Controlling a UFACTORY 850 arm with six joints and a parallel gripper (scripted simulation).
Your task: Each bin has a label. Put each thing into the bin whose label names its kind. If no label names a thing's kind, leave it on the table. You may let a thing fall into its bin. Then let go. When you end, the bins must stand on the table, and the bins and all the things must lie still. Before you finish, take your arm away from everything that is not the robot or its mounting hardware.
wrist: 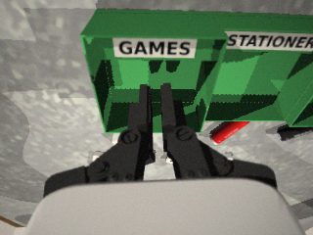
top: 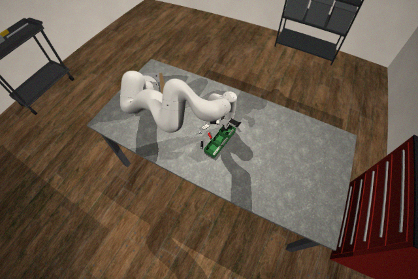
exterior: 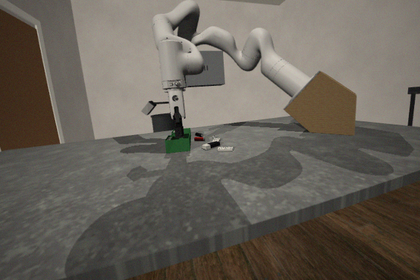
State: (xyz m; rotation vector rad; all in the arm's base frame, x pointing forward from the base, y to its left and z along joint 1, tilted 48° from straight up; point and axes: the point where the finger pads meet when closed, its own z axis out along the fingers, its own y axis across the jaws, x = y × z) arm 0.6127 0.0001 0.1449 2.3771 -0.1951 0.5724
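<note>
A green row of bins (top: 213,147) (exterior: 176,145) stands mid-table. In the wrist view its left compartment (wrist: 93,73) is labelled GAMES and the one beside it (wrist: 254,78) STATIONERY. My gripper (wrist: 156,99) (exterior: 177,130) (top: 226,125) hangs upright just over the GAMES compartment. Its fingers are shut with a thin gap, and I see nothing between them. A red stick-like thing (wrist: 229,131) (top: 209,134) (exterior: 199,138) lies on the table beside the bins. Small white pieces (top: 204,126) (exterior: 225,149) (exterior: 207,146) and a small dark piece (top: 201,144) lie nearby. White bits show partly under my gripper body.
The arm's wooden wedge base (exterior: 322,107) (top: 161,82) sits at the table's far side. A dark shelf rack (top: 321,16), a black cart (top: 23,63) and a red drawer cabinet (top: 381,201) stand on the floor off the table.
</note>
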